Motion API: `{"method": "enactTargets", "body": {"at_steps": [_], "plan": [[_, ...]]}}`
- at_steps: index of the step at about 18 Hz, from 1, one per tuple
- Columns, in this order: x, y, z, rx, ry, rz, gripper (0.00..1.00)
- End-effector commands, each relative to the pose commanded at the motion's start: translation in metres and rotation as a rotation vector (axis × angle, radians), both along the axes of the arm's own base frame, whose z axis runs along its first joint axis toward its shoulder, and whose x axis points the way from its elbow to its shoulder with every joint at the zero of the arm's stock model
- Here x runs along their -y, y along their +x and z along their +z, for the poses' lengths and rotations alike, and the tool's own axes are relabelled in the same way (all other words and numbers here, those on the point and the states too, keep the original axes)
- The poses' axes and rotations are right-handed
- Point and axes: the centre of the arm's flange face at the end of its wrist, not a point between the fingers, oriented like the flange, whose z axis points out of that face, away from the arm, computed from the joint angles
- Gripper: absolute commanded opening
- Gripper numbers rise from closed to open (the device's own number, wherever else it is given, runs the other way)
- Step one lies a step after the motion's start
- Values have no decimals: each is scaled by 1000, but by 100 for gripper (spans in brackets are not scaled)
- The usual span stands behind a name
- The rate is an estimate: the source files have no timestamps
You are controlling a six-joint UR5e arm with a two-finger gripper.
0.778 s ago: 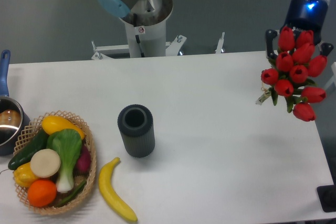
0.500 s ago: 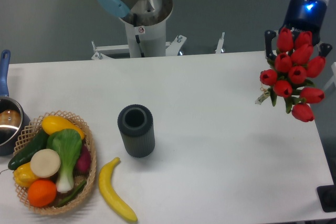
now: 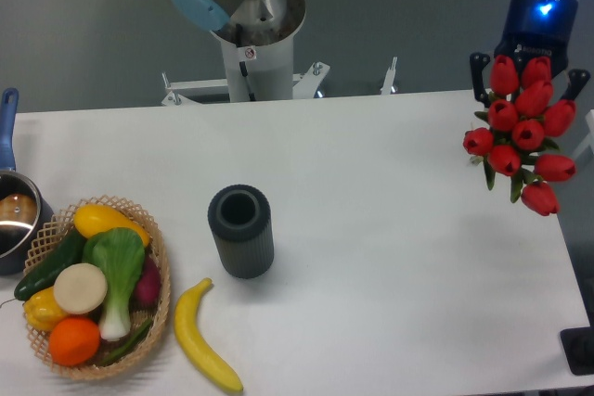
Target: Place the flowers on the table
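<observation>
The flowers [image 3: 522, 127], a bunch of red tulip buds with a few green leaves, hang over the far right edge of the white table [image 3: 371, 229]. The buds face the camera and hide the stems. My gripper [image 3: 527, 85] is right behind the bunch at the top right, under its blue-lit wrist. Its black fingers [image 3: 478, 73] show on both sides of the buds, shut on the flowers. The grip itself is hidden by the buds.
A dark ribbed cylinder vase [image 3: 240, 230] stands open-topped left of the table's middle. A banana [image 3: 204, 338] lies near the front edge. A woven basket [image 3: 160, 257] of produce sits front left, with a pot [image 3: 14, 215] at the left edge. The arm's base [image 3: 252, 30] is behind the table.
The gripper and the flowers have barely moved. The small white tag that showed at the bunch's lower left no longer shows.
</observation>
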Motion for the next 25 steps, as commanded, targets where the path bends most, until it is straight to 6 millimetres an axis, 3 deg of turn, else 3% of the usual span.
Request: {"method": "enactTargets", "body": {"at_steps": [6, 13, 19, 25], "plan": [[-44, 18, -26, -26, -253, -23, 49], [-129, 44, -94, -76, -683, -88, 49], [-172, 59, -152, -82, -877, -141, 49], [-203, 65, -207, -10, -889, -97, 49]]}}
